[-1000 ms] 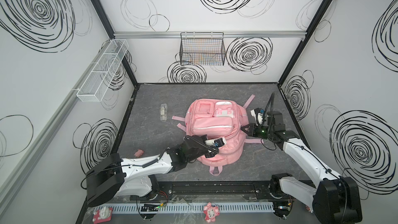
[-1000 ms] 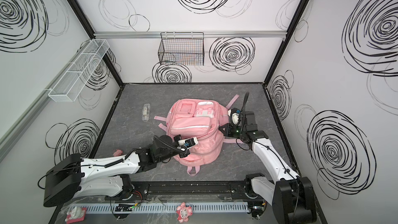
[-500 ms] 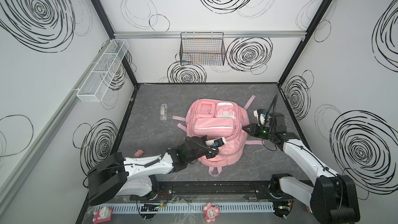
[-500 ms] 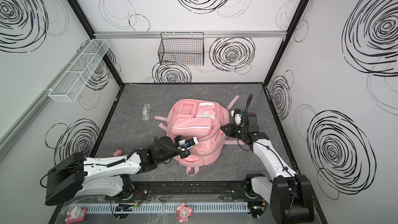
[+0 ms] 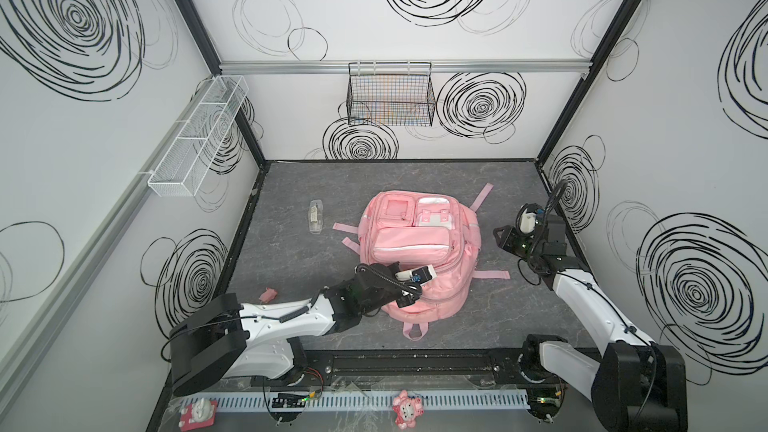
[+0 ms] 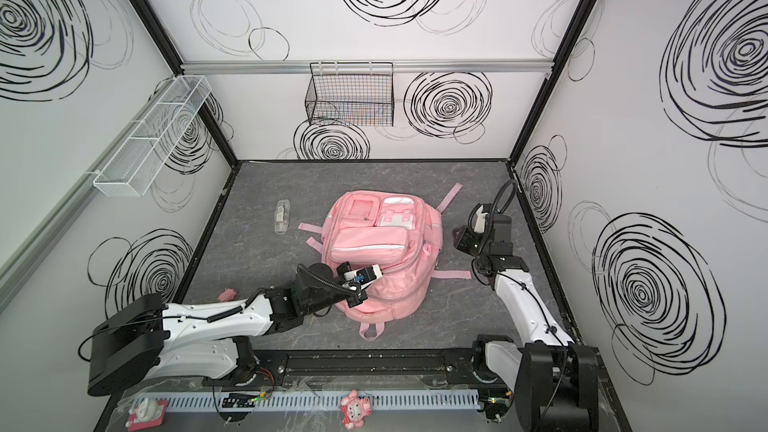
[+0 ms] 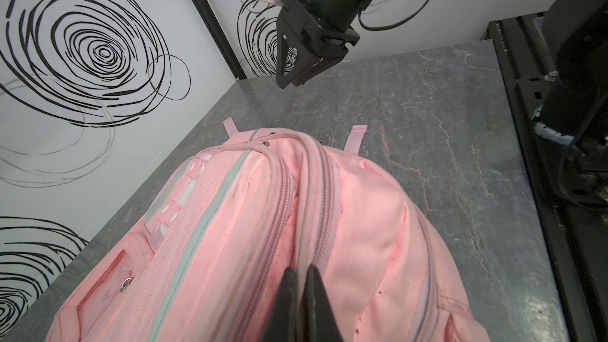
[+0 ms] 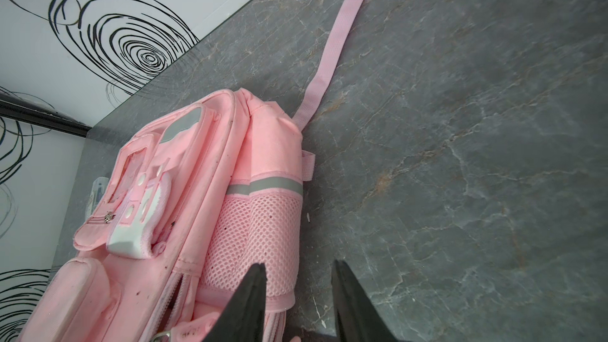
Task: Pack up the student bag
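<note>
— Where's the bag?

— The bag [image 5: 415, 243] lies flat, front up, in the middle of the counter [image 5: 519, 184], with its top loop toward my base.

— And your tools?

— My left tool [image 7: 301, 273] is pressed together on a zip [image 7: 283, 192] near the bag's top. Whether a pull is pinched between the jaws, I can't tell. My right tool [image 8: 299, 264] stands apart and empty, just beside the mesh pocket [image 8: 256, 225].

— How far along are you?

— Early, I judge. The zips I can see look mostly shut, so no compartment is open for loading. In both top views a clear case [image 5: 316, 216] lies on the counter left of the bag, apart from it. A small pink bit [image 5: 268, 295] sits near the left edge. Neither is inside.

— What's left?

— Opening a compartment, carrying the loose things in, then zipping up. Whether anything is already packed, I can't see.
</note>
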